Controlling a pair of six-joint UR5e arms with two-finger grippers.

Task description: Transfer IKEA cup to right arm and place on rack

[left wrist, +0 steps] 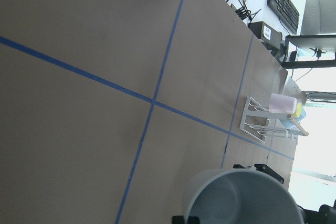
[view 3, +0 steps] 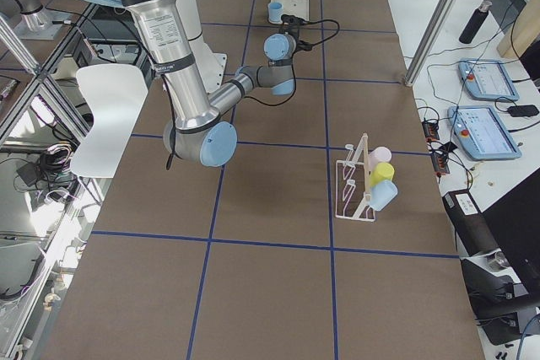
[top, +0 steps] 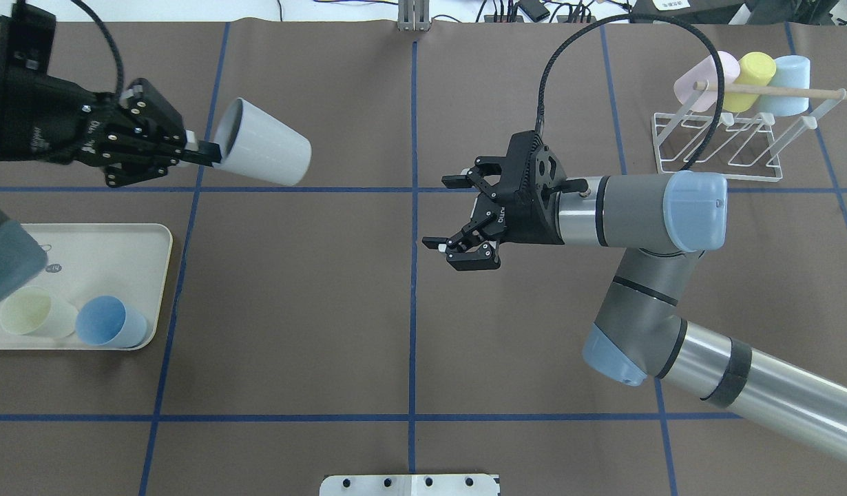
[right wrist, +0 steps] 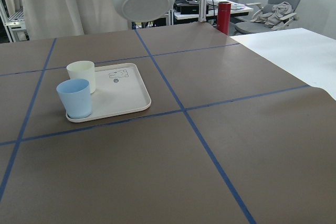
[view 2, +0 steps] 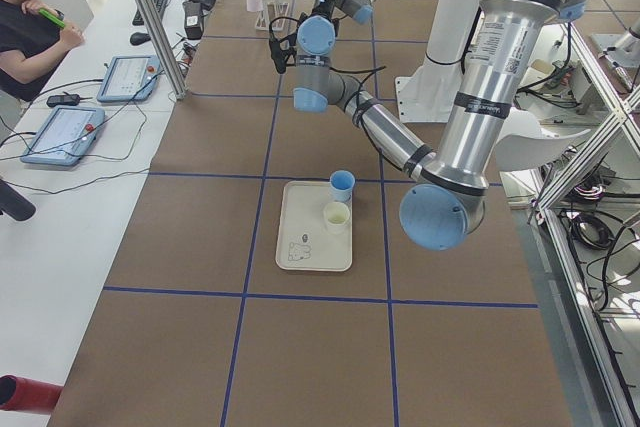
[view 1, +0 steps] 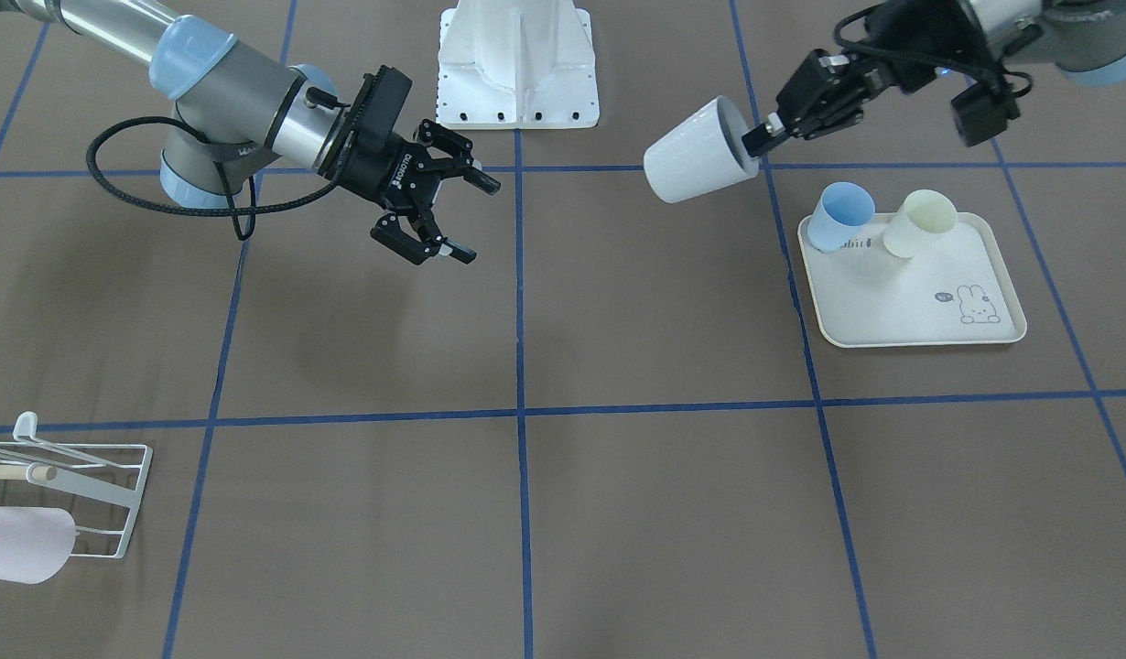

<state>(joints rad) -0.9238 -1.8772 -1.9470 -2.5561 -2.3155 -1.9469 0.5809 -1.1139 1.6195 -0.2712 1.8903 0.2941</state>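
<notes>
**Above the desk's left side, a white cup held sideways by the left hand**

Above the desk (top: 293,310), clear of its brown surface, the white IKEA cup (top: 262,151) lies on its side in the air. Its mouth is turned to the left hand (top: 213,153) and its base toward the desk's middle. The left hand is clamped on the cup's rim, one finger inside the mouth and the other against the outer wall. The right wrist view shows the cup's round base at its top edge, and the left wrist view looks into the grey inside.

Across a blue tape line (top: 413,310) and well apart from the cup, the right hand (top: 443,215) faces it with fingers spread wide and nothing between them. It sits on the right arm (top: 644,207), from which a thick black ribbed cable (top: 602,31) loops away.

On the robot's left side of the desk lies a cream tray (top: 120,248) with a rabbit print. A blue cup (top: 110,322) and a pale yellow cup (top: 34,313) stand upright on it, just beside each other at one end.

Far off on the right side stands the white wire rack (top: 719,148). A pink cup (top: 699,81), a yellow cup (top: 750,72) and a light-blue cup (top: 788,76) lie in a row on it, and a wooden dowel (top: 768,89) runs across them.
</notes>
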